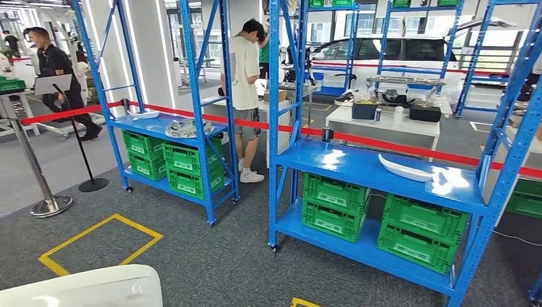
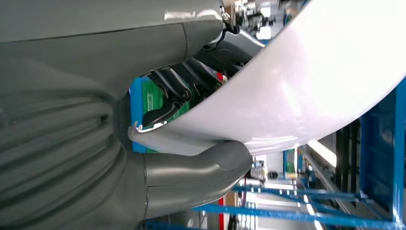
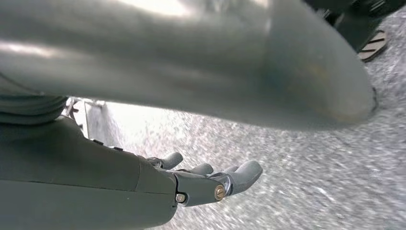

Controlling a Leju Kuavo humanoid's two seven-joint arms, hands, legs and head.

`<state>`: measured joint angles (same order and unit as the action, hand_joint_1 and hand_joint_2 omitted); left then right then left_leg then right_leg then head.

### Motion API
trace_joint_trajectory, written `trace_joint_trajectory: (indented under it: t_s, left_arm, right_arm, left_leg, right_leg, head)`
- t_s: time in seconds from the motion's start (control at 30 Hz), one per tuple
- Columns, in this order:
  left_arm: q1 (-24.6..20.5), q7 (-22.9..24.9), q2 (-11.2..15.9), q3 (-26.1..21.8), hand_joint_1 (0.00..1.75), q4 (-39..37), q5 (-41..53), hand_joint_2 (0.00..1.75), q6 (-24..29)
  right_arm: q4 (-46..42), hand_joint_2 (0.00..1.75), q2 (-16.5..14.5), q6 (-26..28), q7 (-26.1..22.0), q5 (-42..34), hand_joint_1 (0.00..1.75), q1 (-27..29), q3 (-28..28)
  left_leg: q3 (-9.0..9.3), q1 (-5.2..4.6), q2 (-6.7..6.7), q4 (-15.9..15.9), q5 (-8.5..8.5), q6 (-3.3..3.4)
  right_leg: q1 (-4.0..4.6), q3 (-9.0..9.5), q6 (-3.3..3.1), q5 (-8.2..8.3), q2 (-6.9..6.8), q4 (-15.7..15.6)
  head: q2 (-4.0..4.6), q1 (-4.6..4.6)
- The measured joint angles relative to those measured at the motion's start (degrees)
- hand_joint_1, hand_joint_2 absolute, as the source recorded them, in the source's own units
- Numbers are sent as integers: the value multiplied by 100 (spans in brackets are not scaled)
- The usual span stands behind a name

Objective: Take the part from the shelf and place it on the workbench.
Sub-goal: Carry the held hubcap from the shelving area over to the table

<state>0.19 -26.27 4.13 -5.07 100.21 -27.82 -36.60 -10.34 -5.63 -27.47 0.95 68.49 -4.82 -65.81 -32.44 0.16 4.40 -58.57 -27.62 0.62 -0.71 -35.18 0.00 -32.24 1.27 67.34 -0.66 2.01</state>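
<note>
- i see the left robot hand (image 2: 158, 139) holding a white curved part (image 2: 306, 81); the thick thumb presses one face near its edge and the dark fingers (image 2: 165, 108) lie against the other face.
- in the head view the held white part (image 1: 83, 286) shows at the lower left corner, above grey carpet with a yellow floor marking (image 1: 96, 246).
- the right robot hand (image 3: 210, 184) holds nothing; its fingers are loosely apart and slightly bent over the grey carpet.
- ahead stand two blue shelf racks; the nearer blue shelf (image 1: 358, 169) carries another white curved piece (image 1: 404, 169), with green crates (image 1: 335, 204) on the level below.
- behind a red barrier tape (image 1: 383, 141) i note a white counter (image 1: 383, 121) with dark items, and a person in a white shirt (image 1: 246, 96) standing between the racks.
</note>
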Motion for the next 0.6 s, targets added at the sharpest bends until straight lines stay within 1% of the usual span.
trace_joint_trajectory:
  t_s: [0.03,0.07,0.1,0.13,0.17,0.2,0.23,0.27,0.3,0.33,0.37,0.4,0.43,0.47,0.5,0.53,0.57,0.6]
  left_arm:
    - [1,-3,0,-1,175,1,-1,175,-2]
    - [-1,-4,0,-2,175,1,-3,175,-4]
    - [-1,-7,-1,-4,175,2,-6,175,-7]
    - [-1,-10,0,-9,175,2,-9,175,-9]
    - [0,-11,2,-19,175,1,-12,175,-11]
    - [6,-16,4,-33,175,1,-14,175,-13]
    - [4,-18,9,-46,175,-1,-15,175,-13]
    - [-3,-21,13,-57,175,-3,-15,175,-14]
    - [-10,-23,15,-63,175,-8,-16,175,-14]
    - [-19,-24,17,-63,175,-16,-16,175,-14]
    - [-20,-24,16,-63,175,-26,-16,175,-14]
    - [-16,-23,16,-63,175,-38,-16,175,-14]
    - [-13,-22,15,-63,175,-49,-16,175,-13]
    - [-13,-22,16,-63,175,-56,-16,175,-13]
    - [-15,-22,16,-63,175,-60,-16,175,-13]
    - [-20,-22,16,-63,175,-61,-16,175,-13]
    - [-25,-23,16,-62,175,-59,-16,175,-14]
    - [-30,-25,16,-62,175,-57,-16,175,-14]
  right_arm:
    - [0,0,1,0,-7,-1,0,-5,0]
    - [0,0,0,-1,-13,-1,0,-9,0]
    - [0,0,-1,-1,-16,-1,0,-11,0]
    - [0,0,-2,-2,-16,-1,0,-12,0]
    - [0,0,-3,-1,-16,-1,0,-12,0]
    - [0,0,-5,-1,-14,-1,0,-14,0]
    - [0,0,-6,1,-15,-2,0,-16,0]
    - [0,0,-7,2,-15,-3,0,-16,0]
    - [0,0,-8,1,-15,-4,0,-14,0]
    - [0,0,-7,2,-15,-6,0,-7,0]
    - [0,0,-7,2,-11,-6,0,1,0]
    - [0,0,-7,1,-7,-6,0,7,0]
    - [0,0,-7,1,-3,-6,0,8,0]
    - [0,0,-7,1,0,-6,0,5,0]
    - [0,0,-7,1,-1,-6,0,-1,0]
    - [0,0,-7,1,-3,-6,0,-7,0]
    - [0,0,-7,1,-4,-5,0,-10,0]
    - [0,0,-7,1,-6,-5,0,-13,1]
  left_leg:
    - [-21,-2,70,-36,-10,-32]
    - [-48,-1,140,-66,-16,-68]
    - [-79,6,202,-84,-13,-110]
    - [-117,11,271,-86,0,-155]
    - [-146,26,341,-77,18,-194]
    - [-171,33,309,-91,16,-226]
    - [-216,26,192,-160,-34,-251]
    - [-294,19,13,-336,-150,-271]
    - [-419,15,-195,-625,-324,-288]
    - [-583,16,-327,-986,-516,-306]
    - [-734,23,-384,-1328,-665,-322]
    - [-820,27,-403,-1541,-726,-328]
    - [-803,27,-413,-1548,-676,-327]
    - [-665,24,-446,-1318,-527,-318]
    - [-444,15,-548,-931,-339,-298]
    - [-230,-13,-696,-540,-204,-261]
    - [-68,-38,-823,-234,-113,-222]
    - [8,-66,-905,-71,-85,-184]
  right_leg:
    - [-14,168,0,126,159,-350]
    - [-24,279,-5,192,287,-588]
    - [-23,324,-17,195,367,-693]
    - [-9,324,-40,187,361,-696]
    - [-4,323,-80,202,280,-702]
    - [-1,326,-122,216,199,-718]
    - [-3,328,-162,230,121,-733]
    - [-5,327,-197,242,39,-749]
    - [4,322,-221,244,-44,-754]
    - [15,314,-236,241,-130,-754]
    - [26,306,-246,238,-222,-753]
    - [34,300,-249,236,-311,-752]
    - [39,296,-249,235,-397,-750]
    - [41,298,-248,232,-479,-750]
    - [44,307,-243,227,-553,-749]
    - [54,319,-231,218,-623,-749]
    - [62,330,-212,211,-681,-749]
    - [67,340,-188,205,-736,-749]
  head:
    - [0,1]
    - [0,1]
    - [0,1]
    - [0,1]
    - [0,0]
    - [0,1]
    - [0,5]
    - [0,9]
    - [0,13]
    - [0,16]
    - [0,16]
    - [0,16]
    - [0,16]
    - [0,16]
    - [0,16]
    - [0,16]
    - [0,16]
    - [0,15]
